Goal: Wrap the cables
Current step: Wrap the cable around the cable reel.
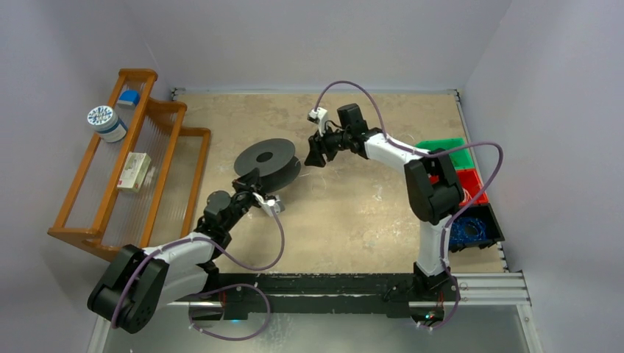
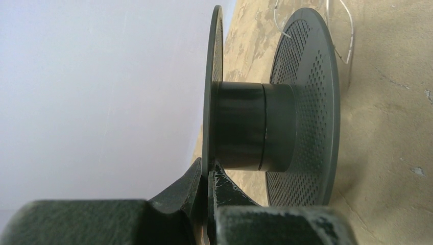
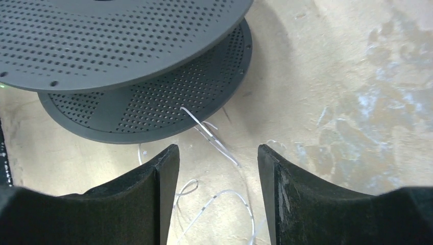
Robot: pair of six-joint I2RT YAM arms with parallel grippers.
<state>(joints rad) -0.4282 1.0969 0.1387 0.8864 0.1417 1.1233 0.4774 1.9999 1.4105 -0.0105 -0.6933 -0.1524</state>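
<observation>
**Even light, soft focus up close**

You get bright, diffuse light from above in all three views. The spool casts a broad, soft shadow on the table. In your left wrist view the near fingers blur.

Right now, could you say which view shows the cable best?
The right wrist view: the cable loops on the table beside the spool. The left wrist shows only a curl behind the spool; overhead it is thin and faint.

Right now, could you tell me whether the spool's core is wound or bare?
Bare: the core shows smooth black, no wire on it; the cable lies loose on the table.
</observation>
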